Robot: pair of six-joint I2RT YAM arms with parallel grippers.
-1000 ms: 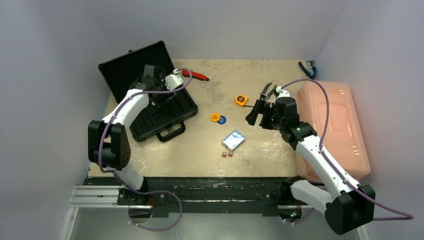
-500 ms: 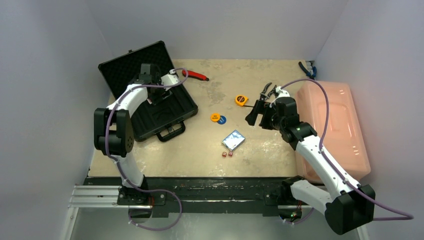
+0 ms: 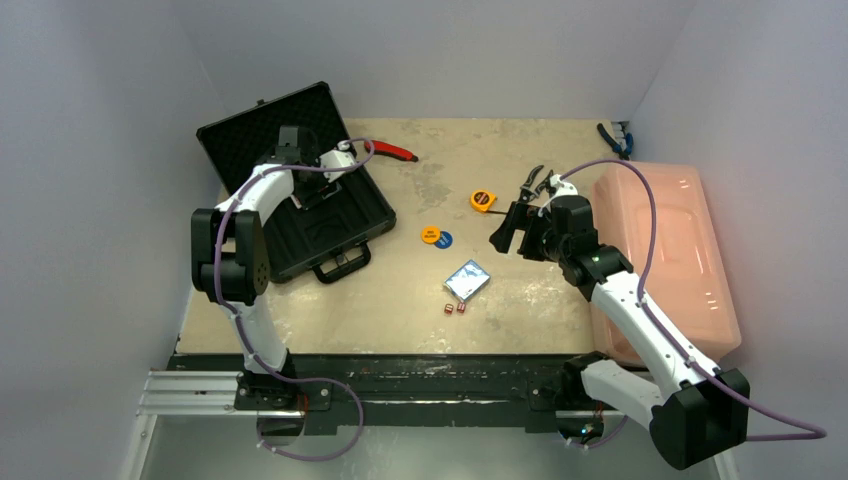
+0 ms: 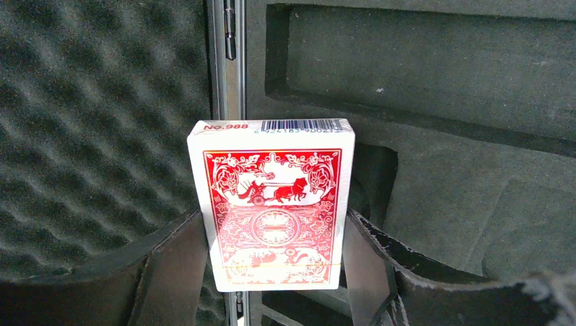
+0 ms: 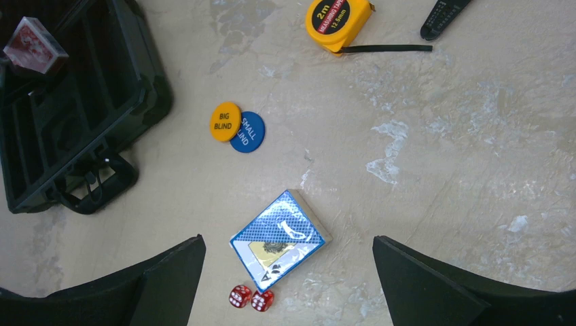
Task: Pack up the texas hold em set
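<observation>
jaws of my left gripper (image 4: 272,268) are clamped on the red deck (image 4: 272,210), over the case (image 3: 340,225) foam at upper left of the top view. placing step, i judge: next, lower it into a slot. right gripper (image 5: 292,272) gapes empty above the blue deck (image 5: 280,239), lower centre.

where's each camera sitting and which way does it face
Top: above and behind the robot, looking down on the table; left arm, right arm show.
Left wrist: over the case, facing its foam; left pincer clamps the red deck.
Right wrist: high over mid-table, facing down at blue deck, dice, discs; open right pincer shows.
Shared: right wrist also shows case and red deck.
</observation>
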